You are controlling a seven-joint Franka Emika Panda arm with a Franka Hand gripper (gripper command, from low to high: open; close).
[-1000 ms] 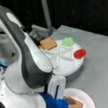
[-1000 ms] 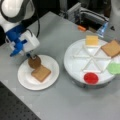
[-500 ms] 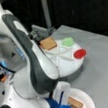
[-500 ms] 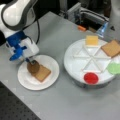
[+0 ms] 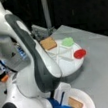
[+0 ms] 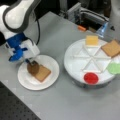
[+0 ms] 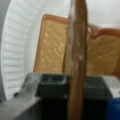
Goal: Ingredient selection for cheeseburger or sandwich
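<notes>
One dark patty [image 6: 32, 68] stands on edge, clamped between the jaws of the gripper [image 6: 30, 62]; since a second ago it has sunk to touch the bread square [image 6: 41, 73] on the paper plate [image 6: 51, 62]; cheese [image 6: 91, 40] and second bread [image 6: 111, 48] wait, well apart, on the divided tray [image 6: 75, 60].

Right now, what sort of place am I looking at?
Probably a robotics lab bench, not a kitchen: a grey table, toy food on a divided white tray, and a robot's end effector holding a brown patty over a paper plate.
</notes>
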